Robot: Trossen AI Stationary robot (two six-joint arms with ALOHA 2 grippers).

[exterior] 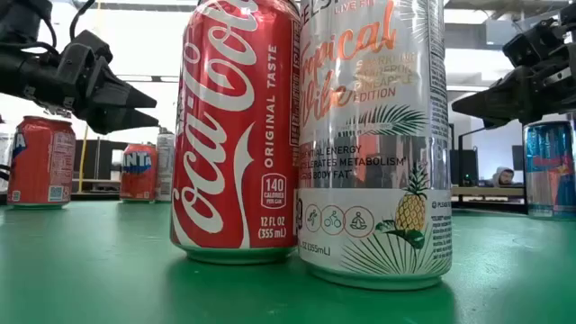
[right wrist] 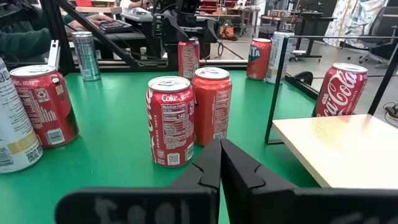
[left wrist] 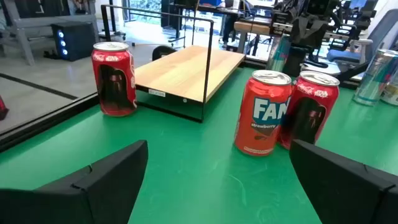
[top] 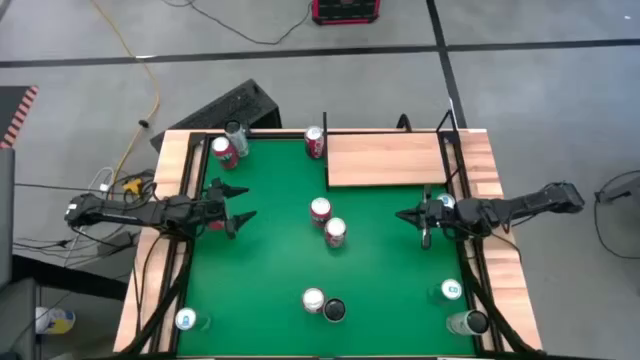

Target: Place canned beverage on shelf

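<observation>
A: Nearest, what stands on the green desk [top: 270,260]?

B: Upright cans; a Coca-Cola can [exterior: 238,135] touches a pale tropical can [exterior: 373,144].

A: The claws?

B: Left claw [top: 243,204] at the left, spread wide, empty. Right claw [top: 408,216] at the right, pinched closed on nothing.

A: The shelf [top: 385,158]?

B: Far right corner, lying flat, long axis left-to-right, bare. Grey floor [top: 520,90] and a yellow cable [top: 135,60] beyond.

Pale wood-grain shelf [top: 385,160] with thin black posts, lying flat at the green table's [top: 270,260] far right corner. Red can [top: 315,142] upright just beside its left edge.
</observation>
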